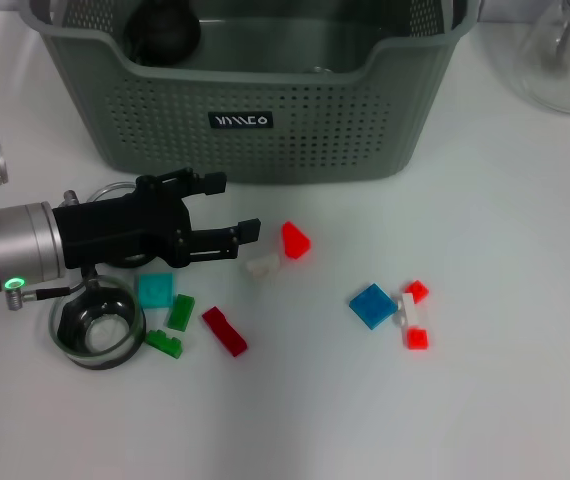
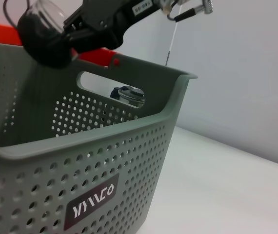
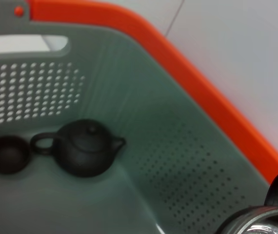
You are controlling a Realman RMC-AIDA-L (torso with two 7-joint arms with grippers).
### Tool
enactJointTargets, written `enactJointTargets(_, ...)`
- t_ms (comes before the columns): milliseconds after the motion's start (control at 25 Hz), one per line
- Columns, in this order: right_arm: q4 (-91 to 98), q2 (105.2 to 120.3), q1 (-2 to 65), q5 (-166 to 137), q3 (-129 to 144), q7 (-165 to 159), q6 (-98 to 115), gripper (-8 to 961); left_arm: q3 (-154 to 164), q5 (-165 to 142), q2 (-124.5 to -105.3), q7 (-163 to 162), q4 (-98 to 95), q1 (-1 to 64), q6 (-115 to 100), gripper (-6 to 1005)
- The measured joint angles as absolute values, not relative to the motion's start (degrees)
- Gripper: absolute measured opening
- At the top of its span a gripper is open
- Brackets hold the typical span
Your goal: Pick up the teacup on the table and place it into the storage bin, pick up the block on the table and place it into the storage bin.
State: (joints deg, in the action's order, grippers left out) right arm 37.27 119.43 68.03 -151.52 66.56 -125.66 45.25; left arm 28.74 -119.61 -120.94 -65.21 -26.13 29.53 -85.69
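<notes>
**Desk state: left tool spread above the blocks**

Ten small plastic blocks are lying on the smooth white desk (image 1: 485, 400): four red, two green, two white, one teal and one blue. A red wedge block (image 1: 295, 240) and a white block (image 1: 262, 265) are sitting just beside the left tool (image 1: 233, 208). This tool is reaching in from the left with its fingers spread and pinching nothing.

Two clear glass teacups are standing upright on the desk under the left arm, next to the teal block (image 1: 155, 290).

One storage bin (image 1: 295, 130), grey-green perforated plastic with cut-out handles, is standing at the far edge. One black teapot (image 3: 85, 153) and one small black cup (image 3: 7, 154) are resting inside it.

The right tool (image 2: 97, 22) is hanging over the bin, its fingers nearly closed.
</notes>
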Motion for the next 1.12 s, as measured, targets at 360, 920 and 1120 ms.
enactJointTargets(360,33.1,120.27,68.13,-151.52,73.55,-126.01,41.12,133,28.74,-119.62,-120.94,-65.21,-25.88,29.53,-85.05,859)
enactJointTargets(920,31.2,120.52,67.71,-151.52,74.86,-126.28,40.87,156,28.74,-119.62,-121.03,-65.21,-25.83,29.27,-85.05,860)
enactJointTargets(1120,31.17,120.58,67.6,-151.52,74.93,-126.47,41.2,165,28.74,-119.62,-121.03,-65.21,-25.83,29.12,-85.08,860)
